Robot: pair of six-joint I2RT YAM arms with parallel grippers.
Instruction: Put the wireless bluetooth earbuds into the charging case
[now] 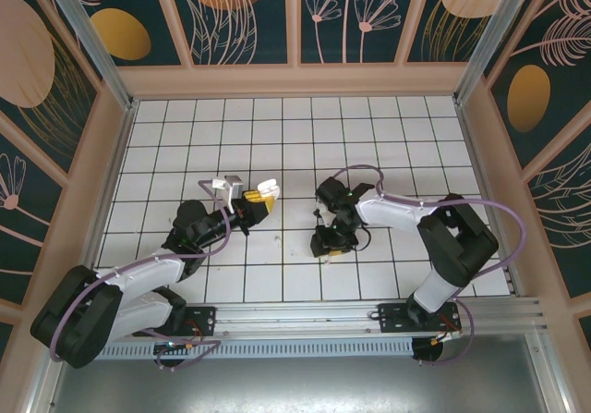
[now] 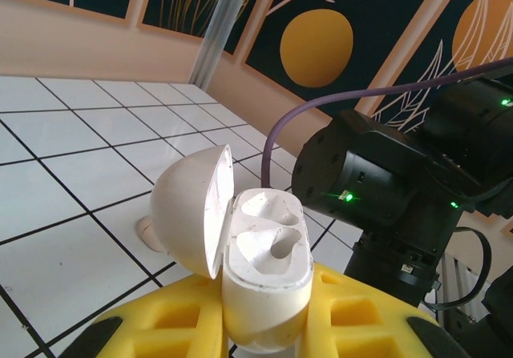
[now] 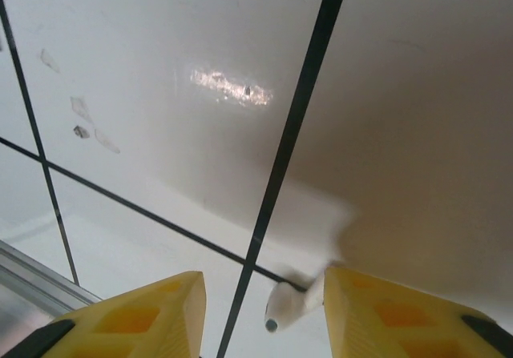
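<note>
So, charging case [image 2: 268,270]: lid swung open, both wells look empty. Clamped between the yellow fingers of the left end effector [image 2: 260,322], tilted, apparently clear of the surface [image 2: 64,214].
Earbud [image 3: 288,303]: lies on the surface on a grid line, between the spread fingers of the right end effector [image 3: 263,314]. Close against one finger [image 3: 385,310], well off the other. Not gripped.
Pale piece [image 2: 148,231]: on the surface just behind the lid. Maybe the second earbud, can't confirm.
Grasp: bud sits off-centre, so closing likely shoves or flicks it instead of pinching. Re-centre first.
Well fit: tiny smooth part between wide fingers could rotate in the grip, then the stem won't line up with the well.
Lid: case is held in air, so a hard push could tilt it or knock the lid shut.
Arms: near each other, so little room at the handover and the wrists could clash.
</note>
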